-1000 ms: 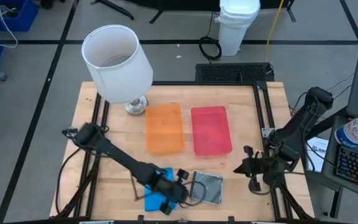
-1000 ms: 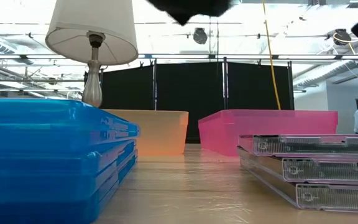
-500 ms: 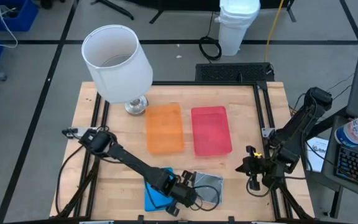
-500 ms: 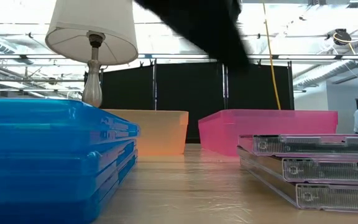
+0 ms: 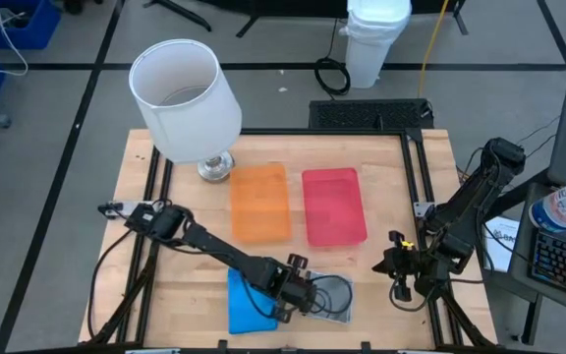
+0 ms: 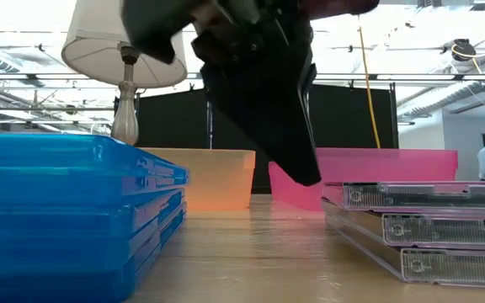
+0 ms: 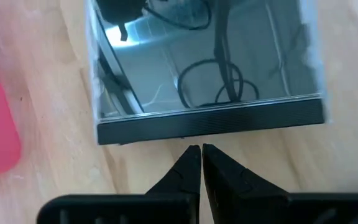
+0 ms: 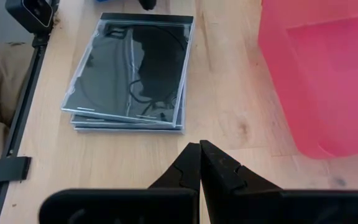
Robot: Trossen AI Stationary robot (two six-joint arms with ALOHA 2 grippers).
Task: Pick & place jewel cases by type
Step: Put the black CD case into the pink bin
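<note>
A stack of translucent blue jewel cases [image 5: 242, 309] [image 6: 66, 215] lies flat near the table's near edge. To its right lies a stack of clear cases with dark insides [image 5: 336, 295] [image 6: 423, 227] [image 7: 210, 68] [image 8: 132, 74]. My left gripper [image 5: 306, 293] [image 6: 303, 172] [image 7: 201, 154] is shut. It points down at a slant into the gap between the two stacks, its tips just short of the clear stack's dark spine edge [image 7: 210, 123]. My right gripper [image 5: 393, 267] [image 8: 199, 150] is shut and hovers right of the clear stack, touching nothing.
An orange tray [image 5: 259, 202] [image 6: 209, 177] and a red tray [image 5: 333, 205] [image 6: 377, 172] [image 8: 328, 74] sit side by side at mid-table, beyond the stacks. A white-shaded lamp [image 5: 185, 98] [image 6: 125, 50] stands at the far left. Bare wood lies between trays and stacks.
My left gripper has swung from above the blue stack toward the table's right and come down, ending at the clear stack's left edge. The blue stack, earlier partly covered by it, now shows. Neither stack has moved.
</note>
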